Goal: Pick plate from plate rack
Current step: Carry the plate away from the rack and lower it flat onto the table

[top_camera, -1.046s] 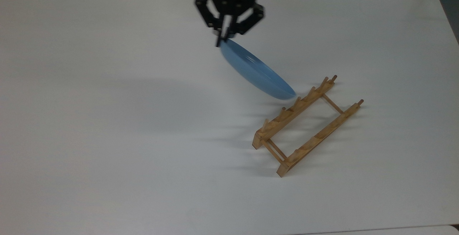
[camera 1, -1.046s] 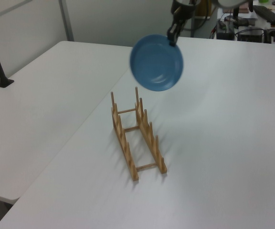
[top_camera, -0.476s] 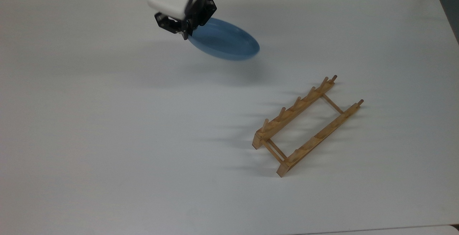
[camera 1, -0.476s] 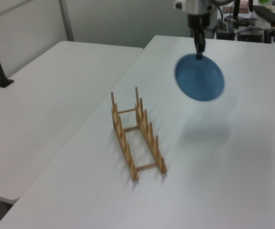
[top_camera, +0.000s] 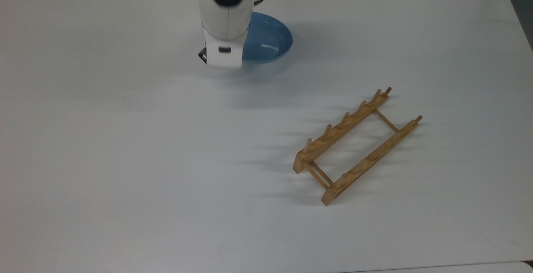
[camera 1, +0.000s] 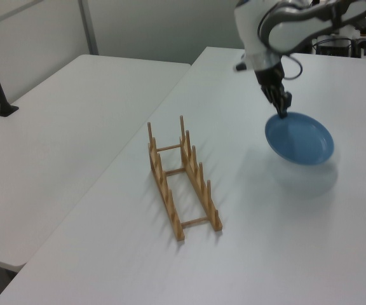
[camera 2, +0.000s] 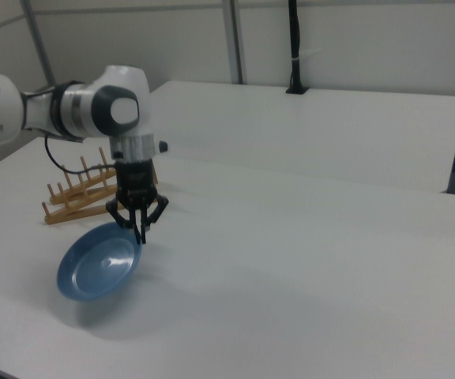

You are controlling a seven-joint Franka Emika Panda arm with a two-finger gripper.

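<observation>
While the arm leans over the white table (top_camera: 125, 148), the gripper (camera 2: 139, 234) pinches the rim of the plate (camera 2: 97, 260), fingers drawn narrow on its edge.

Plate: round, plain light blue, shallow raised rim. Held clear of the rack, tilted with its hollow side up, low over the table; a soft shadow lies beneath it in the right view. In the top view the plate (top_camera: 266, 42) shows partly behind the arm's white wrist housing (top_camera: 226, 19), near the table's far edge. In the left view the plate (camera 1: 299, 138) hangs from the gripper (camera 1: 283, 112) at its upper left rim.

Plate rack (top_camera: 356, 145): light-brown wood, two parallel rails with upright pegs, joined by thin cross dowels. It stands on the table with no plate in it, well apart from the plate, toward the top view's lower right. In the left view the plate rack (camera 1: 182, 178) sits to the left of the plate; in the right view the plate rack (camera 2: 81, 192) sits behind the arm.

A second white table (camera 1: 62, 121) adjoins at the left view's left.
</observation>
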